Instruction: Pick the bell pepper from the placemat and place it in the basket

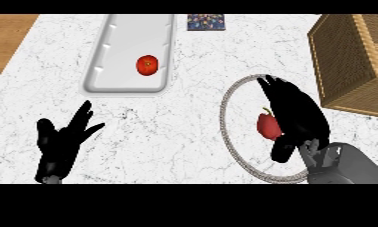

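Observation:
A red bell pepper [267,125] with a green stem lies on a round white placemat [229,121] with a grey rim, at the lower right. My right hand [295,111] is spread over the pepper's right side, fingers straight and pointing up the counter, thumb below the pepper; it hides part of the pepper and the placemat. A wicker basket [347,61] stands at the right edge, just beyond the placemat. My left hand [63,141] rests open at the lower left, fingers up.
A long white tray [122,83] lies at the upper middle with a red tomato [148,65] in it. A small dark patterned box [206,22] sits at the counter's far edge. Wooden floor [15,31] shows at the upper left.

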Robot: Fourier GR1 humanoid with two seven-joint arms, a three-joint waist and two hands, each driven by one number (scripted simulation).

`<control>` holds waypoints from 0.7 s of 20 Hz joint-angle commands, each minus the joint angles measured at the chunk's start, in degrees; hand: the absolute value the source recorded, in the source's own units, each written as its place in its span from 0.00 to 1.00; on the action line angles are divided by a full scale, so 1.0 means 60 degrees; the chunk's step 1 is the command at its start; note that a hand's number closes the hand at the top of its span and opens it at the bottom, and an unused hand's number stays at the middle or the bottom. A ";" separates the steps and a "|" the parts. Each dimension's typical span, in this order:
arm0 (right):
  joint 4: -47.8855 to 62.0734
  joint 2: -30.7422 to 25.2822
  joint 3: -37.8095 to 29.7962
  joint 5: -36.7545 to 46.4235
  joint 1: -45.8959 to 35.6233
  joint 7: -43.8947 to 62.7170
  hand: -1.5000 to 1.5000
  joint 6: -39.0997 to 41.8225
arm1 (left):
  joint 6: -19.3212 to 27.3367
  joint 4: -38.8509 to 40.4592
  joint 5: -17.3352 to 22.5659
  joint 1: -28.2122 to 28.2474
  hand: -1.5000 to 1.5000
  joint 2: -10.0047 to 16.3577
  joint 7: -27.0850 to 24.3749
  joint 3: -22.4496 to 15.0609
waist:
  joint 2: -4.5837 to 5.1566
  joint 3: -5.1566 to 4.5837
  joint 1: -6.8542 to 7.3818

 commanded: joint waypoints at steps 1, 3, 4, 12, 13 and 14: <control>0.0595 0.0333 0.0178 0.0585 0.0121 -0.0301 0.00 -0.0193 | -0.0135 0.0446 -0.0200 0.0364 0.50 0.0111 0.0548 -0.0154 | 0.0094 -0.0122 0.0018; 0.0718 0.0177 0.0109 0.0474 0.0419 -0.0264 0.00 0.0054 | -0.0352 0.0380 0.0097 0.0628 0.50 0.0109 0.0359 0.0053 | 0.0089 -0.0124 0.0020; 0.0674 0.0483 0.0106 0.0397 0.0175 0.0169 0.00 0.0383 | -0.0485 0.0528 0.0049 0.0428 0.50 0.0225 0.0479 0.0050 | 0.0090 -0.0127 0.0008; 0.1481 0.0719 -0.0029 0.0911 0.0395 -0.0558 0.00 0.0131 | -0.0296 0.0666 -0.0248 -0.0017 0.50 -0.0117 0.0789 -0.0051 | 0.0099 -0.0123 -0.0040; 0.1811 0.0726 -0.0091 0.1044 0.0447 -0.0862 0.00 -0.0117 | -0.0390 0.0220 -0.0173 0.0618 0.50 -0.0099 0.0537 -0.0044 | 0.0092 -0.0121 0.0026; 0.1715 0.0737 -0.0395 0.0774 0.0004 -0.0643 0.00 0.0506 | -0.0231 0.0200 -0.0275 0.0550 0.50 -0.0189 0.0613 -0.0057 | 0.0089 -0.0124 0.0023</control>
